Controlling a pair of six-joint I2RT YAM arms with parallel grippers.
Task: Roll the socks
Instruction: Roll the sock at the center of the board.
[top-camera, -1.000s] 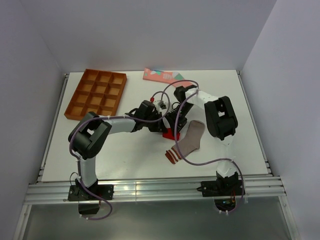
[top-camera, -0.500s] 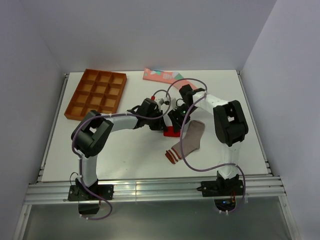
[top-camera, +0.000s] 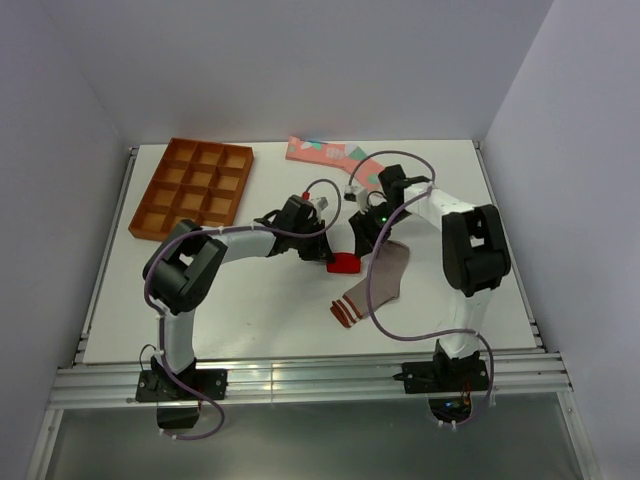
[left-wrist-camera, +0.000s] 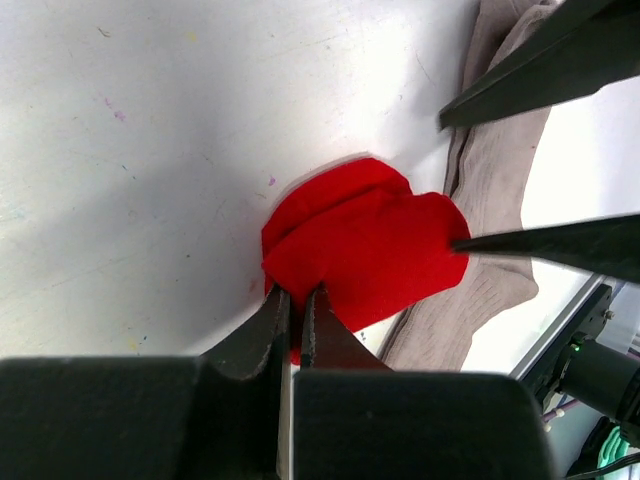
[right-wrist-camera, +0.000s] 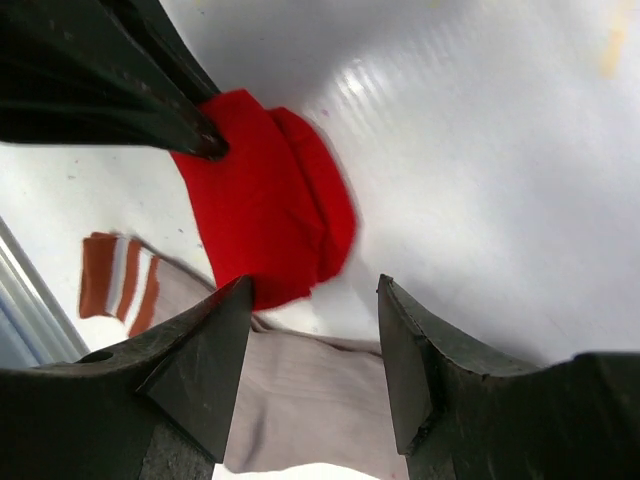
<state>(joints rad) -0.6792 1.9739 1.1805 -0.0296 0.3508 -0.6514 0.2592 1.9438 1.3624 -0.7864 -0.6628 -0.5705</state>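
Orange-brown gridded plastic tray (top-camera: 195, 188) sits far-left. Left jaws pinch folded red fabric sock (top-camera: 343, 264) by its edge; right jaws gape wide over it.

Logging from my remote feed: a white tabletop (top-camera: 240, 310) with faint scuffs, boxed in by plain pale walls (top-camera: 300, 60) at left, back and right, aluminium rails (top-camera: 300, 380) along its near edge, under even, soft light.
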